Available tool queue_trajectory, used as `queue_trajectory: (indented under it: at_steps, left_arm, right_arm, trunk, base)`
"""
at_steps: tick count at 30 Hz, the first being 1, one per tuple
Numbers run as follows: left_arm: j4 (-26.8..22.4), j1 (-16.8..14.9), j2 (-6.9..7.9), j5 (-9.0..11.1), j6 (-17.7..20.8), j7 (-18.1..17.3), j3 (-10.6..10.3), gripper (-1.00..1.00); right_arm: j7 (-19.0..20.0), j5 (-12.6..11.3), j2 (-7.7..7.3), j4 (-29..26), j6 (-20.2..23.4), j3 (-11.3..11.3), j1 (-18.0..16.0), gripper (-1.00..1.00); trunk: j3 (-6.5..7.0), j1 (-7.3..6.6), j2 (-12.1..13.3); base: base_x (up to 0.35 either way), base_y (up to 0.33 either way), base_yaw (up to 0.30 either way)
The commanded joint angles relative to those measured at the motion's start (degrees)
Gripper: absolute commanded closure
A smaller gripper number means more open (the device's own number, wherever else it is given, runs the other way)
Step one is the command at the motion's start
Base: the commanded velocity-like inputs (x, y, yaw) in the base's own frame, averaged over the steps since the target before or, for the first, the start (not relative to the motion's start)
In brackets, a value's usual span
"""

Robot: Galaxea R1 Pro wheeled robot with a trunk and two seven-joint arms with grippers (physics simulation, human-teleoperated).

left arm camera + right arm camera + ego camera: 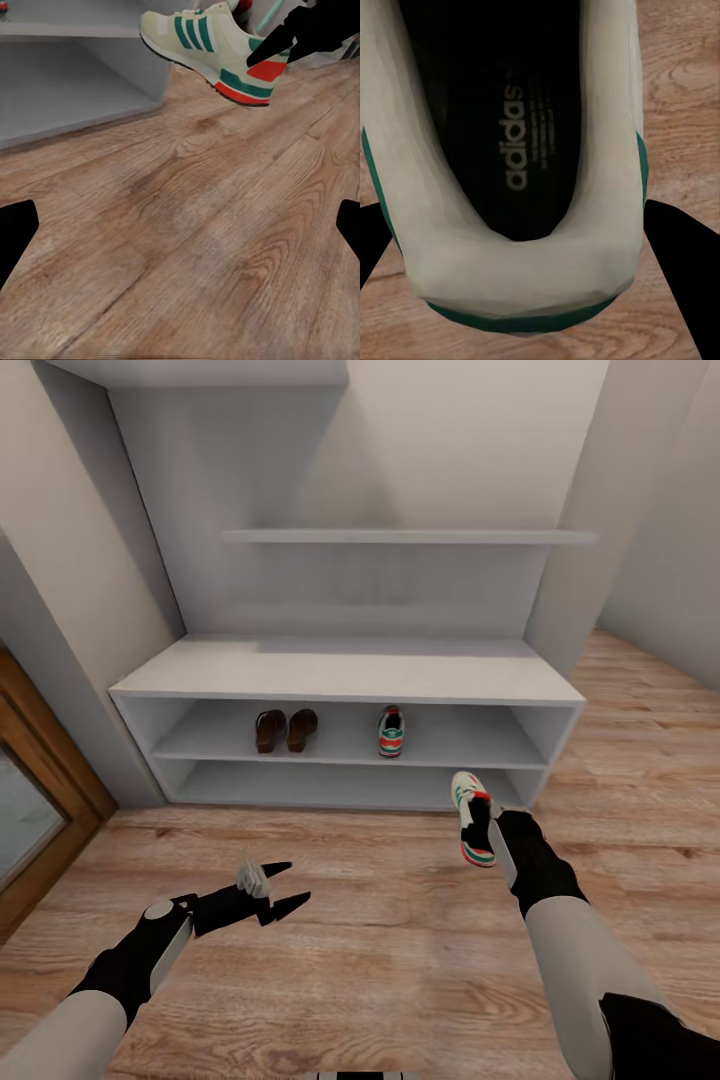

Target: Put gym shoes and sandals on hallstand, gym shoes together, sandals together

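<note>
The pale grey hallstand [350,682] stands ahead against the wall. On its middle tier the two brown sandals [286,730] lie side by side, and one gym shoe [391,731] sits to their right. My right gripper [484,822] is shut on the heel of the other gym shoe [471,815], held above the corridor floor [380,920] just in front of the rack's right part; that shoe's heel opening [514,150] fills the right wrist view and its side [214,49] shows in the left wrist view. My left gripper [285,887] hangs open and empty over the floor, lower left.
A wooden door frame [45,760] stands at the left. Floating shelves [410,537] hang above the bench top. Walls close in on both sides of the rack, and the plank floor opens out to the right.
</note>
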Motion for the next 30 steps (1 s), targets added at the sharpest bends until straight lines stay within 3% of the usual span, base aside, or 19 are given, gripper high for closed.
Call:
queue_trajectory:
  at_steps: [1, 5, 12, 16, 30]
  left_arm:
    - [0.08, -0.05, 0.06, 0.34, -0.5, -0.31, -0.36, -1.0]
    - [0.07, -0.05, 0.07, 0.34, -0.5, -1.54, -0.36, -1.0]
    - [0.08, -0.06, 0.09, 0.42, -0.49, -7.01, -0.19, -1.0]
    - [0.05, -0.06, 0.08, 0.42, -0.44, -7.4, -0.19, -1.0]
    - [0.04, -0.06, 0.01, 0.34, -0.42, -7.39, -0.27, -1.0]
  right_arm:
    - [-0.04, 0.14, 0.06, -0.1, 0.27, -0.2, -0.02, 1.0]
    - [-0.05, 0.14, 0.06, -0.11, 0.26, -0.2, -0.02, 1.0]
    - [-0.05, 0.14, 0.06, -0.11, 0.23, -0.2, -0.02, 1.0]
    - [-0.05, 0.14, 0.06, -0.11, 0.25, -0.2, -0.02, 1.0]
    - [-0.12, 0.15, 0.06, -0.1, 0.19, -0.36, -0.02, 1.0]
  trunk:
    - [-0.1, -0.01, -0.02]
    - [-0.31, -0.01, -0.02]
    - [-0.69, -0.01, -0.02]
    - [-0.88, -0.01, -0.02]
    - [-0.91, -0.01, -0.02]
  base:
    - [0.0, 0.0, 0.225]
    - [0.0, 0.0, 0.233]
    - [0.013, -0.008, 0.24]
    - [0.176, -0.149, 0.193]
    - [0.03, -0.025, 0.01]
